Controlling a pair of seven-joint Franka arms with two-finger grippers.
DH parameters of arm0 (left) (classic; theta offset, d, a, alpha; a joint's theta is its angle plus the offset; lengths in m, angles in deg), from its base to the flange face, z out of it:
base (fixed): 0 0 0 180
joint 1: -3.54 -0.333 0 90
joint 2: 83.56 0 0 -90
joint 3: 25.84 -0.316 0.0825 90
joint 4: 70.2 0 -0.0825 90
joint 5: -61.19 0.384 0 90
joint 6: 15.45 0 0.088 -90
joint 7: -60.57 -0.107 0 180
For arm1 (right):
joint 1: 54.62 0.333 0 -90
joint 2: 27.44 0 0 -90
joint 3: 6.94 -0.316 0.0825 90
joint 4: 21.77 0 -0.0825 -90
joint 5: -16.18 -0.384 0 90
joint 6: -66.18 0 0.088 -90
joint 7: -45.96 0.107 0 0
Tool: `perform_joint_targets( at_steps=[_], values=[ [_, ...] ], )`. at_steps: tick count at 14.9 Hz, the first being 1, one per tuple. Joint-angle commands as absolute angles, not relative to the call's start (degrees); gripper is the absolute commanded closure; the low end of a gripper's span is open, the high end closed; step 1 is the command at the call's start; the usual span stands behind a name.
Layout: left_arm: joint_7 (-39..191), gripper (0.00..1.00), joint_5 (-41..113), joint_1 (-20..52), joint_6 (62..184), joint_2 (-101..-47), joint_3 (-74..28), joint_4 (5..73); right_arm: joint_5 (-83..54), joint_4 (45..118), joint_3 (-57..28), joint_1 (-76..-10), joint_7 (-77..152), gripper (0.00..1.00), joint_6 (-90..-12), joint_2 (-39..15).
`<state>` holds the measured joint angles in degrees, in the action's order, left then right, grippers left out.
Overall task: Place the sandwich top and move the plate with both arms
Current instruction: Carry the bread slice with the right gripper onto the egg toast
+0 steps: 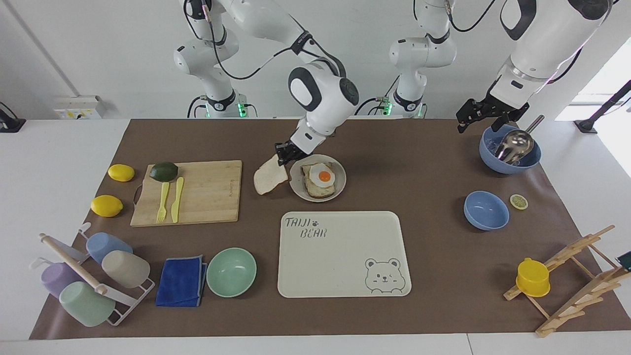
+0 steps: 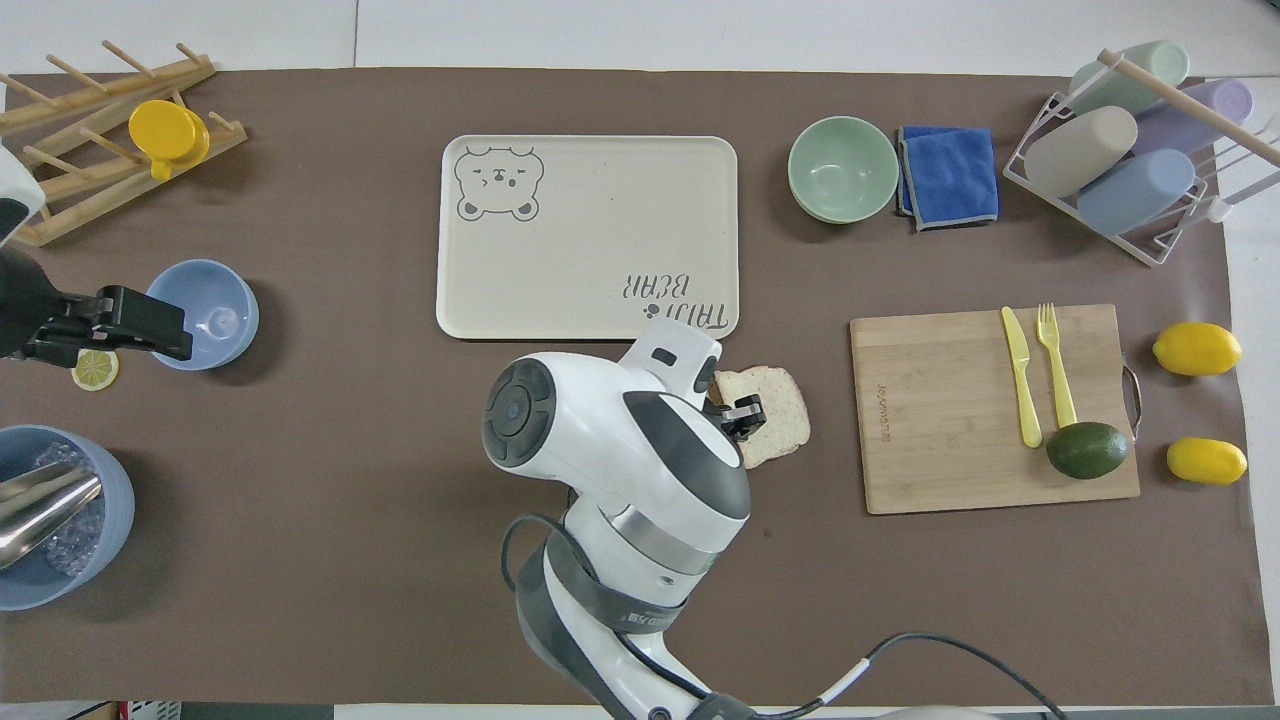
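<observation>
My right gripper is shut on the edge of the sandwich top, a pale bread slice with a brown crust. It holds the slice tilted in the air, between the wooden cutting board and the plate. The slice also shows in the overhead view, hanging from the right gripper. The small beige-grey plate carries a toast slice with a fried egg; in the overhead view the right arm hides it. My left gripper waits in the air beside the small blue bowl.
The cutting board holds a yellow knife and fork and an avocado. The cream bear tray lies farther from the robots than the plate. A mint green bowl, a blue cloth and a small blue bowl stand around.
</observation>
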<state>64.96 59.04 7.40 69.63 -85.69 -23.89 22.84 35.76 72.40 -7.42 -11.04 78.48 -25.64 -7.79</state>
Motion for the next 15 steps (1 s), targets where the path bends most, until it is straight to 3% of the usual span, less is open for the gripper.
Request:
perform_joint_targets(
  at_steps=[1,11,12,13,15],
  values=[
    [64.70,0.00,60.14,6.79,69.72,-86.37,-23.46,23.32,32.19,68.76,-7.90,-10.33,82.51,1.00,-28.28,-4.41],
    [64.70,0.00,60.14,6.79,69.72,-86.37,-23.46,23.32,26.20,77.36,-9.40,-6.02,92.54,1.00,-43.40,-5.81],
    [64.70,0.00,60.14,6.79,69.72,-86.37,-23.46,23.32,26.11,78.33,-9.40,-6.10,92.97,0.88,-45.24,-5.90],
    [64.70,0.00,60.14,6.79,69.72,-86.37,-23.46,23.32,26.03,78.86,-9.49,-6.71,92.80,0.61,-47.00,-5.91],
    [64.70,0.00,60.14,6.79,69.72,-86.37,-23.46,23.32,24.19,78.95,-9.49,-7.16,92.10,0.27,-49.30,-5.82]
  ],
)
